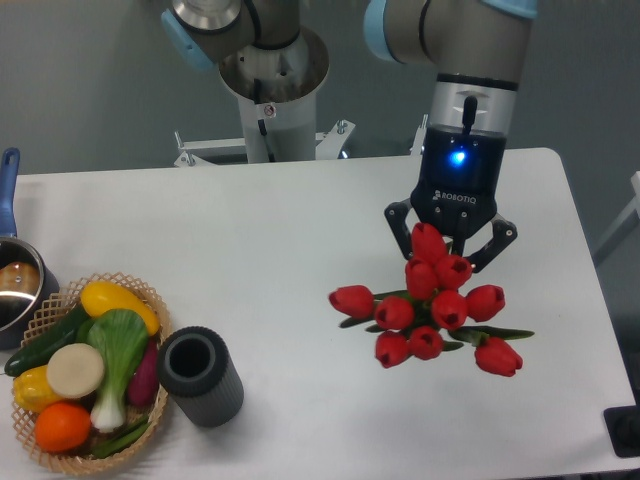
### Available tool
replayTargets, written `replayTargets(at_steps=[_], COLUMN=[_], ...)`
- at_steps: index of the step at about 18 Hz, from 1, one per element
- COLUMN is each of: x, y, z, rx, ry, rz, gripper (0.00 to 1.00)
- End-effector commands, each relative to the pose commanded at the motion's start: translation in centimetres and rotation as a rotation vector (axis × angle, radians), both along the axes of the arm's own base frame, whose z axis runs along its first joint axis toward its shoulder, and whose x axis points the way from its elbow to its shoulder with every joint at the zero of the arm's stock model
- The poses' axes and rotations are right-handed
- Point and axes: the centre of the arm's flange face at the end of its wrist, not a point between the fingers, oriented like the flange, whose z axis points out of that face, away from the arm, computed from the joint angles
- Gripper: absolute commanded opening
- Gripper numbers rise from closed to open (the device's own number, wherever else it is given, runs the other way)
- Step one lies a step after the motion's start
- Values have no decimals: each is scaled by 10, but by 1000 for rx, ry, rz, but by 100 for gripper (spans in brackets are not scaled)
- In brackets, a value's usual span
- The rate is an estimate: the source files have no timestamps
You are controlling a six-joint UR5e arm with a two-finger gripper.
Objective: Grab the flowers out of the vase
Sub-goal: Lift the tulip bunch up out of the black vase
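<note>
The flowers (425,312), a bunch of red tulip buds with dark green leaves, hang at the right-centre of the table, well clear of the vase. My gripper (450,255) points down at a slant and is shut on the flowers, its black fingers (498,243) straddling the top of the bunch. Even the lowest buds hang well clear of the tabletop. The vase (201,377), a short dark grey ribbed cylinder with a black mouth, stands upright and empty at the lower left, far from the gripper.
A wicker basket (146,297) with yellow, green and orange vegetables sits left of the vase. A blue-handled metal pot (14,280) is at the left edge. The arm's base (272,90) stands behind the table. A black block (625,432) sits at the lower right corner.
</note>
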Motion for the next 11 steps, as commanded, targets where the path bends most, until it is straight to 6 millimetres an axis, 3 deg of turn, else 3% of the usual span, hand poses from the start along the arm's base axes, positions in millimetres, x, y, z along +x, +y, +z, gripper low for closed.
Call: replayTargets(at_steps=[2, 11], x=[8, 18], y=[1, -32], z=[-16, -35], rx=[-87, -428], ry=[6, -91], rz=[-7, -58], gripper=[0, 0])
